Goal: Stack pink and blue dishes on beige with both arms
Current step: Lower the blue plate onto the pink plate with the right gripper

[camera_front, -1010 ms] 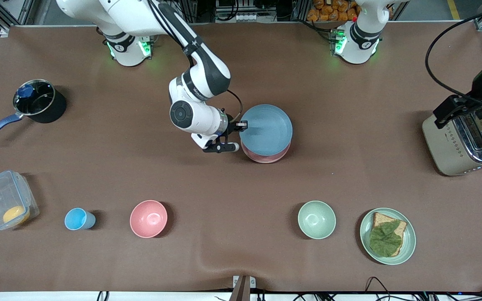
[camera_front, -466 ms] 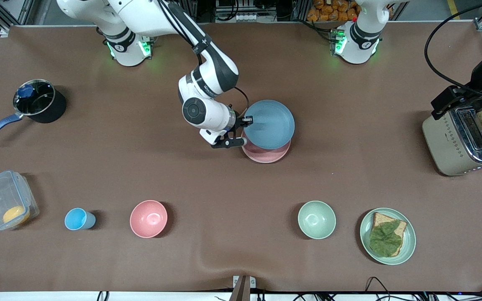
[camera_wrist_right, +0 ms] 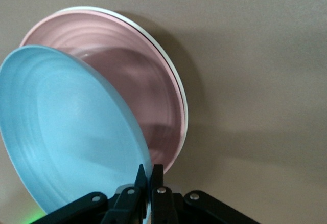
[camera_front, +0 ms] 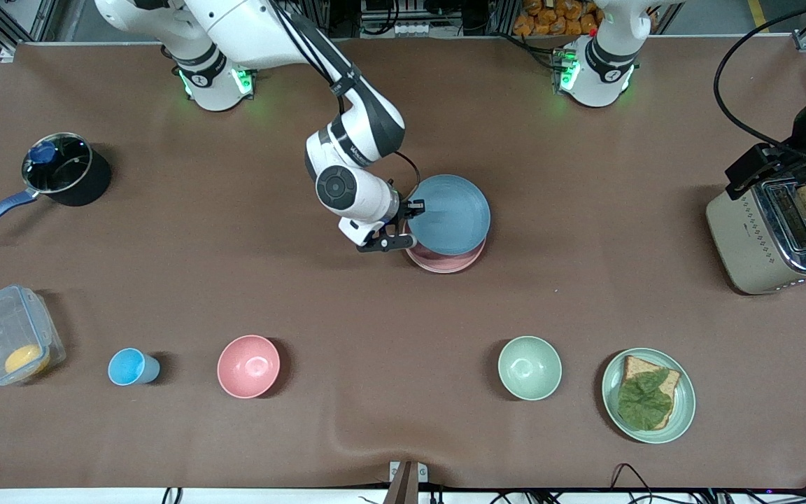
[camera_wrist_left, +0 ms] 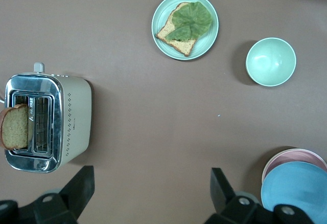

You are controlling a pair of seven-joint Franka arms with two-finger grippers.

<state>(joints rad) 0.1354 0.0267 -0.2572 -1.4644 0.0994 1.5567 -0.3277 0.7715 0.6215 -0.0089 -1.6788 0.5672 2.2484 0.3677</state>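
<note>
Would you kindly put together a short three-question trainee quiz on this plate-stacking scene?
1. True or false: the right end effector is shut on the blue plate.
2. Which plate lies directly under the pink plate? A) green B) beige C) none
3. Fill in: the left end effector hangs open over the table near the ____.

Key: 1 true; 2 B, the beige plate's pale rim shows beneath the pink; 3 toaster.
</note>
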